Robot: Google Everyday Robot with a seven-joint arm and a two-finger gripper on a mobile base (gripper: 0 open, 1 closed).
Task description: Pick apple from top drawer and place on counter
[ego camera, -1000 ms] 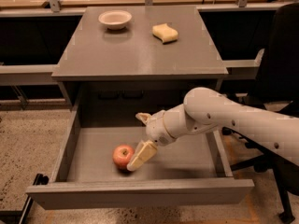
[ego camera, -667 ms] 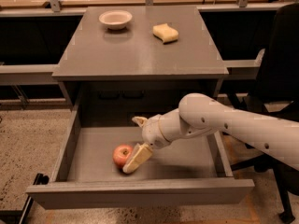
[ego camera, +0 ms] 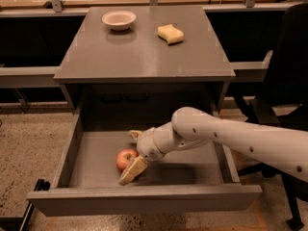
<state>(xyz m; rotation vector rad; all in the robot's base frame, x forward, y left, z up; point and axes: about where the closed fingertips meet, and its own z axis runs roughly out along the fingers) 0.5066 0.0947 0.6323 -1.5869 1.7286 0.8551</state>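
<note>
Since 1.0 s ago the tool (ego camera: 129,157) has shifted left, deeper over the apple (ego camera: 123,159); the apple has not moved. The tool is open: its fingers (ego camera: 133,170) are spread, one behind the apple and one at its front right. The apple lies on the top drawer (ego camera: 89,153) floor, left of centre, near the front panel. Bare floor lies on either side. On the bench (ego camera: 144,59), the white bowl (ego camera: 119,19) and yellow sponge (ego camera: 171,33) sit at the back; the front half is bare.
</note>
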